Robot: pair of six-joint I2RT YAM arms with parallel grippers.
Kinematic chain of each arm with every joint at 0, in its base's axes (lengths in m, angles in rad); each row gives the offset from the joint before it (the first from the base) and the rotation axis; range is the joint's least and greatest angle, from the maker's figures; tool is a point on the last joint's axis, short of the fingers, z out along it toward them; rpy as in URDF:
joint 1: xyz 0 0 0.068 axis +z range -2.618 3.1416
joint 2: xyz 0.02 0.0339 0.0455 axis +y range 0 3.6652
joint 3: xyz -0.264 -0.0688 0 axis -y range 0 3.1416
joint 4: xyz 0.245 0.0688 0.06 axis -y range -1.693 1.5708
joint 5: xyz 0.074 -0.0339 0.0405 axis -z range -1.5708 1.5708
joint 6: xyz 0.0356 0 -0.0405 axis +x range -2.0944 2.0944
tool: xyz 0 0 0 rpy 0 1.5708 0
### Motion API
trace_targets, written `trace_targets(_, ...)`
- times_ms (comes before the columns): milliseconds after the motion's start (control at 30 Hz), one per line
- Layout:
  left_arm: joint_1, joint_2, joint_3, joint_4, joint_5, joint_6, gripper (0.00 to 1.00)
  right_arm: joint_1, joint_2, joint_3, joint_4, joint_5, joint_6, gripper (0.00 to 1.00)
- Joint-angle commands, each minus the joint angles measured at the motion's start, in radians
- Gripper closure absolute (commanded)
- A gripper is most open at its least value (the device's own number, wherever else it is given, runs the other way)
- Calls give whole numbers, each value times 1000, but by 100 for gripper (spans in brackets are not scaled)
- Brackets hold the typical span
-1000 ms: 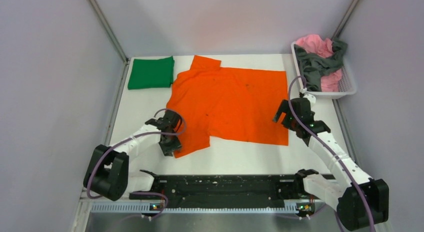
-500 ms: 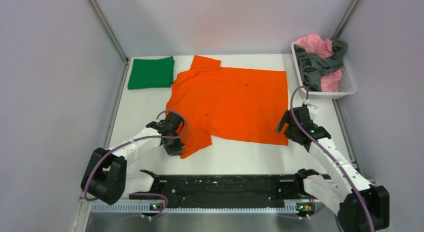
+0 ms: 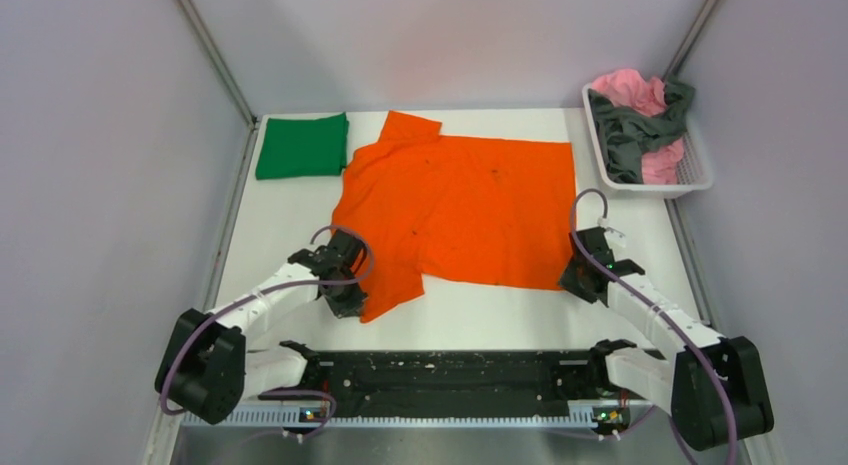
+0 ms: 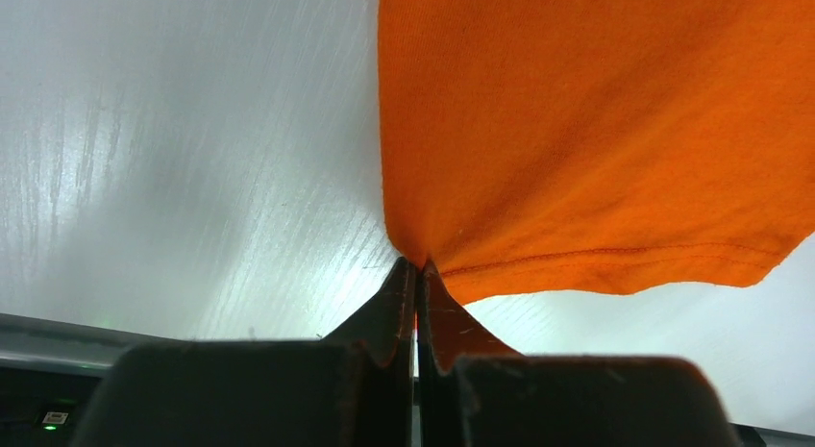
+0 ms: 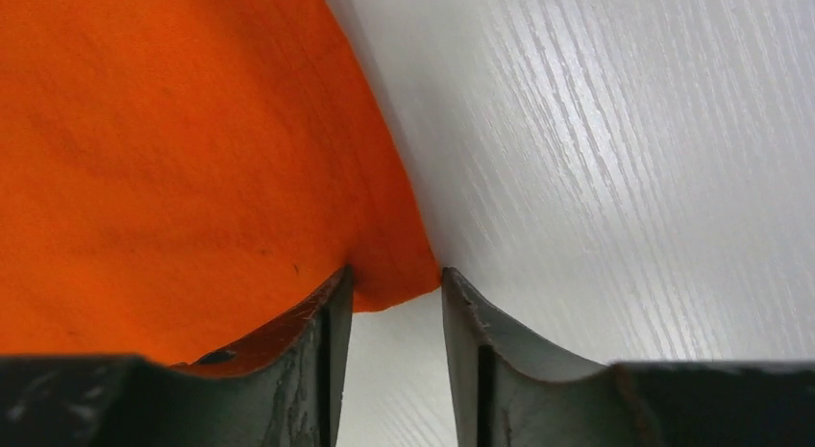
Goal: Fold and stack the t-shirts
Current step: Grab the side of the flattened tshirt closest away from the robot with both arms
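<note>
Top external view: the orange shirt [image 3: 460, 200] lies spread flat on the table [image 3: 290, 235]. The left gripper [image 3: 347, 305] is clamped on the shirt's near-left corner. The right gripper [image 3: 572, 281] is spread, with the near-right corner between its jaws.

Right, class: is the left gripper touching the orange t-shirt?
Touching. The left wrist view shows the left gripper shut on a corner of the orange t-shirt, with the cloth pinched where the jaws meet.

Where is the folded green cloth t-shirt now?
In the top view, the folded green cloth t-shirt lies at the far left corner of the white table, just left of the spread orange cloth t-shirt.
</note>
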Motion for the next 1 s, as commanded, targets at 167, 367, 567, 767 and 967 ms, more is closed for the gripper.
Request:
trace_targets(167, -6, -81, -35, -55, 31, -36, 100, -4, 41, -42, 99, 0, 5, 72)
trace_targets(367, -12, -167, -32, -175, 69, -62, 100, -3, -36, -14, -67, -31, 38, 100)
trace_targets(567, -22, -383, -61, -307, 184, -131, 100, 2, -155, 78, -288, -197, 145, 100)
trace_targets(767, -22, -447, -70, -339, 255, -155, 100, 2, -218, 133, -397, -199, 171, 100)
trace_targets(967, -20, -282, 70, -36, 317, -26, 100, 2, -116, 189, -272, -192, 59, 100)
